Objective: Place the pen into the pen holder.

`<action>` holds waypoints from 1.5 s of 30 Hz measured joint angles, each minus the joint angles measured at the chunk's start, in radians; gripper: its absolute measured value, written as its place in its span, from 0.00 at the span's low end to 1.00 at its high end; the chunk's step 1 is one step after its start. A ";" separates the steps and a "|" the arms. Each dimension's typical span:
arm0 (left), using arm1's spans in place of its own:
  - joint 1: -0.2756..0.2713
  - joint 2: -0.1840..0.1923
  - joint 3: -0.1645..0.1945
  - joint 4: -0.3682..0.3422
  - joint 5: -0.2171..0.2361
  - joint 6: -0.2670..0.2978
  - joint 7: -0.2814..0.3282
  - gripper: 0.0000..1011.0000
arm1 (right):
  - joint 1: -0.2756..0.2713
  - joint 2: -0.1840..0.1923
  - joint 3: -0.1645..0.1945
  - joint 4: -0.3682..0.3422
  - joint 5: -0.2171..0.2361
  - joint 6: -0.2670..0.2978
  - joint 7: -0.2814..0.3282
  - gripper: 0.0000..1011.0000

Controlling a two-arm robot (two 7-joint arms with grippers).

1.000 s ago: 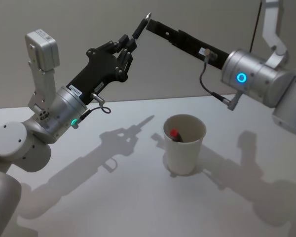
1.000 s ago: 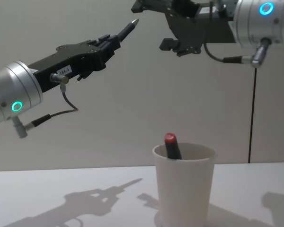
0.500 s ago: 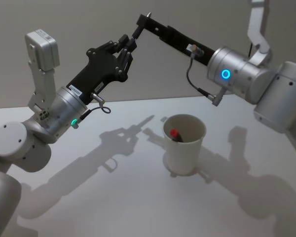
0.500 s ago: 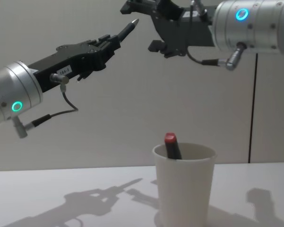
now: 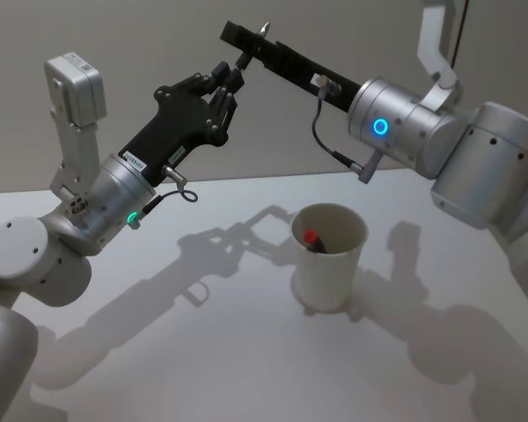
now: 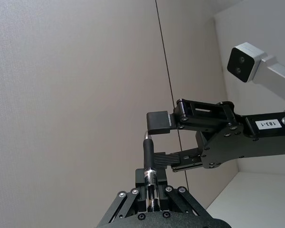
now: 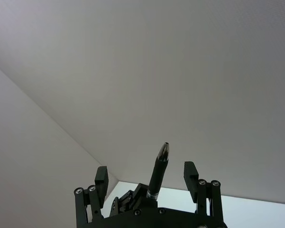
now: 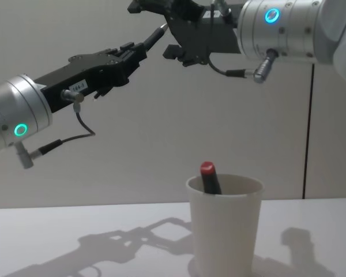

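1. The white table is seen across the bottom of the head view. The paper cup is stood on it right of centre, with a red-capped marker inside.
2. At upper centre of the chest view, the pen is clamped by its lower barrel in the left gripper, tip up and right.
3. The right gripper is spread wide, one finger at each side of the tip, apart from it.
4. The pen is judged light, stiff and smooth; the free upper barrel should be taken.
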 joint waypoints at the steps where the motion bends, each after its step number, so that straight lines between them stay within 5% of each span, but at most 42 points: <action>1: 0.000 0.000 0.000 0.000 0.000 0.000 0.000 0.14 | 0.001 0.000 -0.001 0.001 -0.004 0.001 0.001 0.99; 26: 0.000 0.000 0.000 0.000 0.000 0.000 0.000 0.14 | 0.017 -0.006 -0.018 0.014 -0.038 0.016 0.010 0.99; 45: -0.004 -0.006 0.000 0.011 -0.010 -0.017 -0.005 0.14 | 0.015 -0.011 -0.022 0.043 -0.011 -0.031 -0.015 0.99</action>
